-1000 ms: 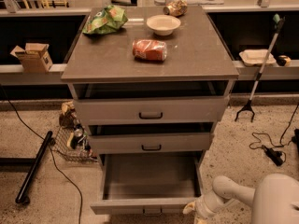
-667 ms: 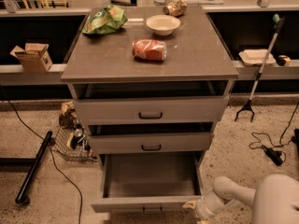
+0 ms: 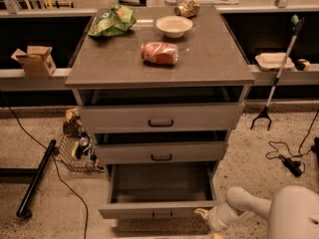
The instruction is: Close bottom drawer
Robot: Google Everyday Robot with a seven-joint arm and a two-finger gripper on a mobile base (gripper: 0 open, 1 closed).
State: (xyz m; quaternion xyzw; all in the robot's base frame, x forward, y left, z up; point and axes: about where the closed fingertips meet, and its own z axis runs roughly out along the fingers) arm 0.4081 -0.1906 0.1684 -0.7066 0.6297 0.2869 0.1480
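Note:
The grey cabinet (image 3: pixel 159 68) has three drawers, all pulled out to some degree. The bottom drawer (image 3: pixel 158 210) is pulled out the farthest; its plain grey tray is open to view and its slim front panel carries a small dark centre handle (image 3: pixel 162 214). My gripper (image 3: pixel 205 215) is low at the bottom right, right by the right end of that front panel. My white arm (image 3: pixel 249 205) reaches in from the lower right corner.
On the cabinet top lie a green bag (image 3: pixel 112 21), a white bowl (image 3: pixel 174 26), a red can on its side (image 3: pixel 159 53) and a small crumpled item (image 3: pixel 187 8). A wire basket (image 3: pixel 75 153), cables and a black pole (image 3: pixel 35 178) are on the floor at left. A grabber tool (image 3: pixel 276 73) leans at right.

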